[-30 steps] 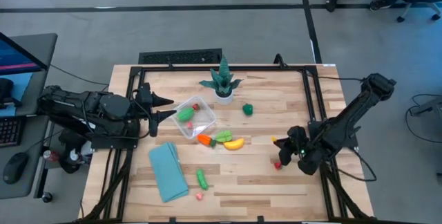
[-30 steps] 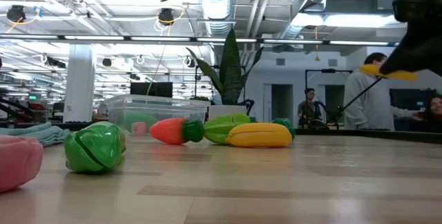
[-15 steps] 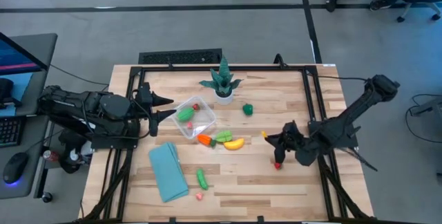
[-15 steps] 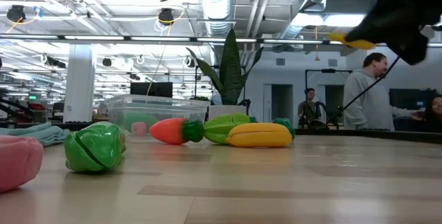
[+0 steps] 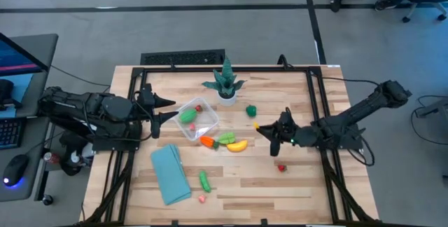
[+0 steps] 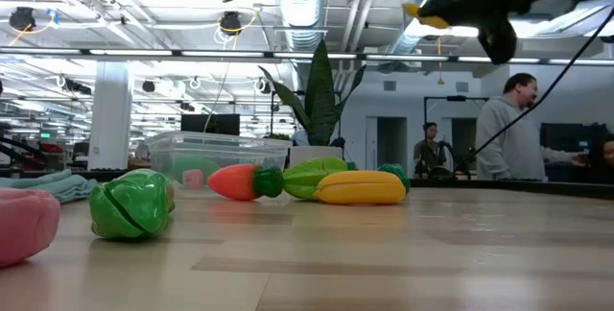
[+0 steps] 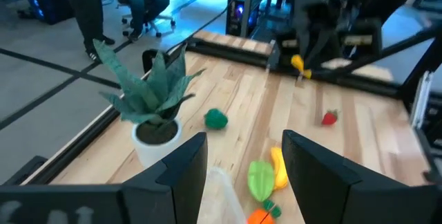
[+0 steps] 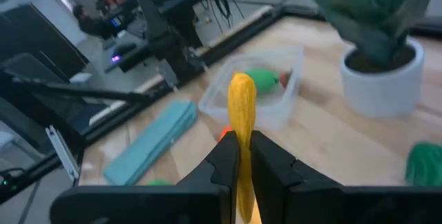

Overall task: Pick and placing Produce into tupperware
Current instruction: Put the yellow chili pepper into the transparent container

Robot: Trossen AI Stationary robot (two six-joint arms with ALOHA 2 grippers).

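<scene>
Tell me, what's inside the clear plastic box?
The box holds a green piece and a small red one. In the low view a pink shape shows through its cloudy wall. Anything lying under them can't be seen.

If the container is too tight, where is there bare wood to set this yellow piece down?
Bare wood lies between the small green piece and the red strawberry, under the right pincer gripping the yellow piece. Another bare patch sits beyond the strawberry toward the front edge. It is crowded beside the tupperware, where carrot, green piece and banana cluster.
</scene>
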